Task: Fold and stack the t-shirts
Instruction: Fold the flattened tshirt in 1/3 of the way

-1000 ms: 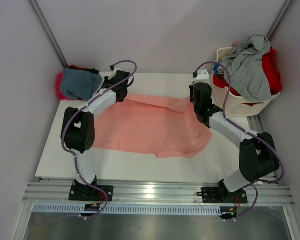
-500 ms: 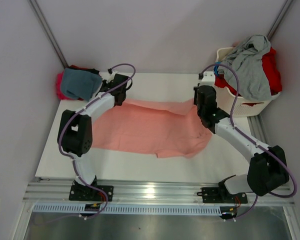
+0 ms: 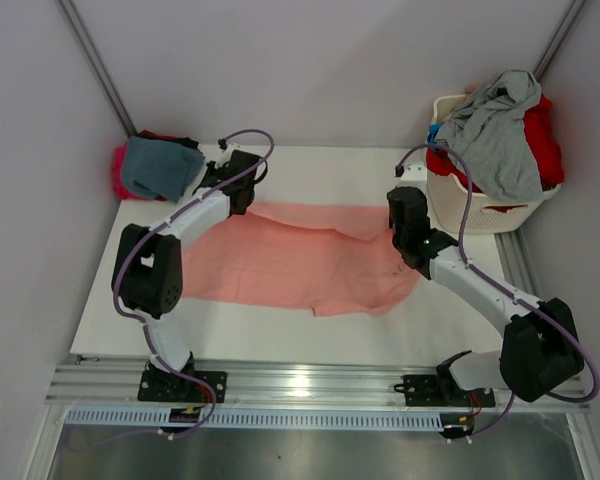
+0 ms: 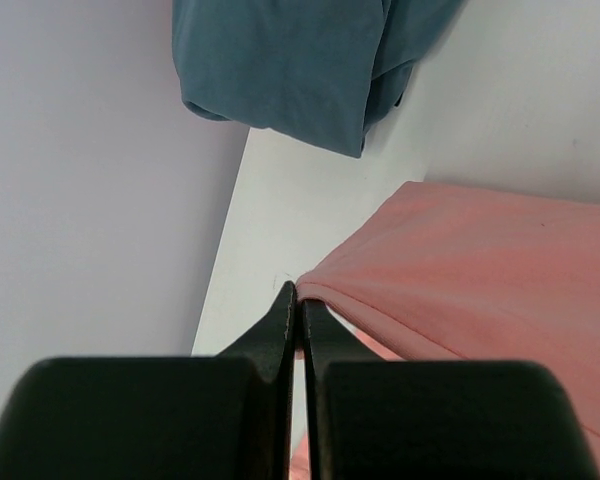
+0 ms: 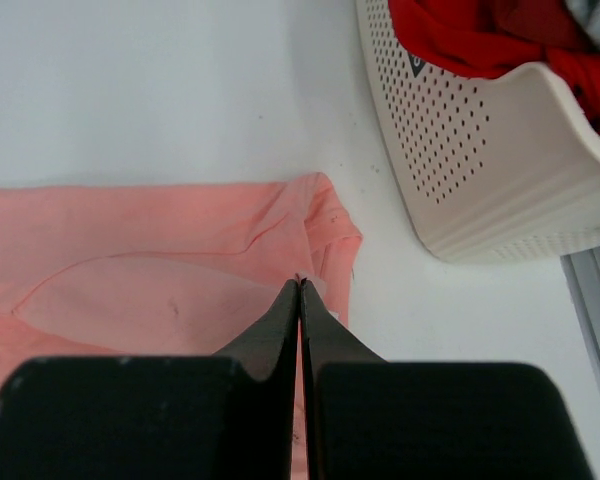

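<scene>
**Both grippers pinched on the far edge of the pink shirt**

The salmon-pink t-shirt (image 3: 300,255) lies spread across the middle of the white table (image 3: 280,335), between the two arms, with its near hem rumpled toward the right.

The left gripper (image 4: 298,290) has its jaws pressed together on the shirt's far left corner. In the left wrist view the cloth's edge runs right out of the fingertips and spreads away to the right. Beyond that corner, at the table's far left end, a teal-blue t-shirt (image 3: 155,168) sits folded on a magenta one (image 3: 117,178), apart from the pink cloth.

The right gripper (image 5: 300,282) is likewise closed, with its tips on the shirt near its far right corner. A small tuck of cloth shows just beside them, and a folded-over flap lies to their left. The white laundry basket (image 5: 480,170) stands near that corner, not touching the shirt. It holds a red t-shirt (image 3: 545,140) with a grey t-shirt (image 3: 500,130) draped over its rim.
</scene>
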`<state>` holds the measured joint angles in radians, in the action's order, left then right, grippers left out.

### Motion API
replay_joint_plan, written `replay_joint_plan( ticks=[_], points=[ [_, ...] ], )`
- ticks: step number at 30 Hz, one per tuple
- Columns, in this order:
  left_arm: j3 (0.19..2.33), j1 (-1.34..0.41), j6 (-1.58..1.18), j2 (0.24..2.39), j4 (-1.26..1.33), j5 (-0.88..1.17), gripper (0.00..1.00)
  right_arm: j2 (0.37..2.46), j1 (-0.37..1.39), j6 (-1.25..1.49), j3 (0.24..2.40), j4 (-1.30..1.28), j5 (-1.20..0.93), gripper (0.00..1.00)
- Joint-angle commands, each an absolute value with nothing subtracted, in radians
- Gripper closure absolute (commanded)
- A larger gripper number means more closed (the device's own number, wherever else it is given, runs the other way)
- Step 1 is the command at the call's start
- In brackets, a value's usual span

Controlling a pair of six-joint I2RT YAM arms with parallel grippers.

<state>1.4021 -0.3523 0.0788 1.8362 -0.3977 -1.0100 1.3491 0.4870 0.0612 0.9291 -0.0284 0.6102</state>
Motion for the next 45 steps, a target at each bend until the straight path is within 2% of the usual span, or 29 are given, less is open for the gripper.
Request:
replay_joint_plan(
  ticks=[1, 12, 13, 15, 17, 20, 21, 23, 33, 45],
  points=[
    [1.391, -0.364, 0.057, 1.787, -0.377, -1.037, 1.0, 1.293, 0.488, 0.09, 0.928, -0.044, 0.669, 1.0],
    [1.362, -0.376, 0.031, 1.752, -0.405, -1.043, 0.99, 1.289, 0.488, 0.164, 0.937, -0.156, 0.729, 0.98],
    [1.362, -0.374, 0.028, 1.749, -0.413, -1.048, 0.99, 1.29, 0.489, 0.179, 0.939, -0.167, 0.733, 0.92],
    [1.361, -0.376, 0.017, 1.749, -0.417, -1.069, 0.99, 1.289, 0.488, 0.201, 0.939, -0.184, 0.735, 0.87],
    [1.367, -0.376, 0.009, 1.75, -0.437, -1.086, 1.0, 1.282, 0.488, 0.209, 0.937, -0.192, 0.73, 0.71],
    [1.371, -0.374, -0.035, 1.758, -0.474, -1.112, 0.99, 1.267, 0.488, 0.222, 0.934, -0.201, 0.738, 0.66],
    [1.371, -0.376, -0.057, 1.758, -0.485, -1.117, 0.99, 1.261, 0.488, 0.23, 0.931, -0.207, 0.747, 0.54],
    [1.371, -0.374, -0.074, 1.759, -0.502, -1.12, 1.0, 1.249, 0.488, 0.238, 0.933, -0.216, 0.753, 0.47],
    [1.365, -0.376, -0.1, 1.743, -0.531, -1.114, 0.99, 1.262, 0.488, 0.262, 0.928, -0.23, 0.719, 0.45],
    [1.344, -0.377, -0.193, 1.753, -0.62, -1.123, 0.99, 1.269, 0.486, 0.371, 0.816, -0.18, 0.617, 0.45]
  ],
)
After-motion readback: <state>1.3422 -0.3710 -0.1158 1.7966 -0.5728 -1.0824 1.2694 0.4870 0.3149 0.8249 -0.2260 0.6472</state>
